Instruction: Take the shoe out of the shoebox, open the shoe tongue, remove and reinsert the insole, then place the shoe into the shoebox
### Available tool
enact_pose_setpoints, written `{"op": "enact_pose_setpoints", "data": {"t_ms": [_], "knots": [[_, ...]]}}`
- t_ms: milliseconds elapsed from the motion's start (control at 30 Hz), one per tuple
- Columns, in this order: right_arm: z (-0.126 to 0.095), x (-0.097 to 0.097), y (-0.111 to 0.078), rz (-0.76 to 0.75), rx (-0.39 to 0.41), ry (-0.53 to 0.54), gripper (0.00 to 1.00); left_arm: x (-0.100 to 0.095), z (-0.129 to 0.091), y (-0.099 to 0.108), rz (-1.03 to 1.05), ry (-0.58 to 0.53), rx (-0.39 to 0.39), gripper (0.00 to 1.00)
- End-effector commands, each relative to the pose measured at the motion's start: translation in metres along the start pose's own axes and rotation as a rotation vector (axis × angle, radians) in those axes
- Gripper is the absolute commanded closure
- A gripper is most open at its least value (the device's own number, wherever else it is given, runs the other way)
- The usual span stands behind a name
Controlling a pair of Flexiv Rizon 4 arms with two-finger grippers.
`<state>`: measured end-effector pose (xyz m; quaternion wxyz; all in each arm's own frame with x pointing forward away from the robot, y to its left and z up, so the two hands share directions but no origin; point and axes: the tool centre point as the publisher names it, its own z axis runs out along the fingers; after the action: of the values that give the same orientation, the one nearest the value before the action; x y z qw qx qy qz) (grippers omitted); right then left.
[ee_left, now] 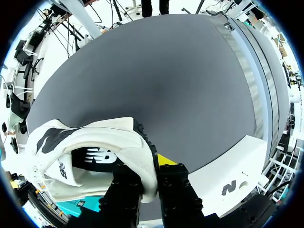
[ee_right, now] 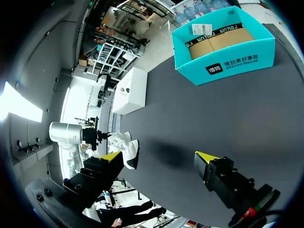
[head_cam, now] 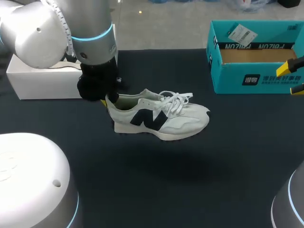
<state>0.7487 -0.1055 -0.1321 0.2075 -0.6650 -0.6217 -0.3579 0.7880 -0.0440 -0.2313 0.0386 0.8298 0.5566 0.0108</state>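
In the head view the left gripper (head_cam: 107, 99) is largely hidden under its own arm and the right gripper (head_cam: 295, 78) is cut off at the right edge. The wrist views show the first clamped on the heel collar of the white shoe (head_cam: 161, 116), one finger inside and one outside, and the second spread wide with nothing held. The shoe is held clear of the dark table (head_cam: 190, 190), about at the centre, toe pointing right. Only a bare brown floor is seen in the open teal box (head_cam: 228, 76) at the far right, and the inside of the white box (head_cam: 42, 83) at the far left is not shown.
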Motion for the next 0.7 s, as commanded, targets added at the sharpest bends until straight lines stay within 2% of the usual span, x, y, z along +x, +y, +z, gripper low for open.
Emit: {"op": "enact_pose_setpoints", "data": {"t_ms": [33, 233, 400, 600, 700], "knots": [[0.001, 0.0, 0.0, 0.002, 0.001, -0.003, 0.0, 0.001, -0.001, -0.001, 0.002, -0.003, -0.005, 1.0], [0.001, 0.0, 0.0, 0.002, 0.001, -0.003, 0.0, 0.001, -0.001, -0.001, 0.002, -0.003, -0.005, 1.0], [0.001, 0.0, 0.0, 0.002, 0.001, -0.003, 0.0, -0.011, -0.01, -0.009, -0.028, 0.004, -0.059, 1.0], [0.001, 0.0, 0.0, 0.002, 0.001, -0.003, 0.0, -0.026, -0.01, -0.015, -0.055, 0.058, -0.063, 1.0], [0.001, 0.0, 0.0, 0.002, 0.001, -0.003, 0.0, -0.028, -0.005, -0.015, -0.061, 0.039, -0.07, 1.0]]}}
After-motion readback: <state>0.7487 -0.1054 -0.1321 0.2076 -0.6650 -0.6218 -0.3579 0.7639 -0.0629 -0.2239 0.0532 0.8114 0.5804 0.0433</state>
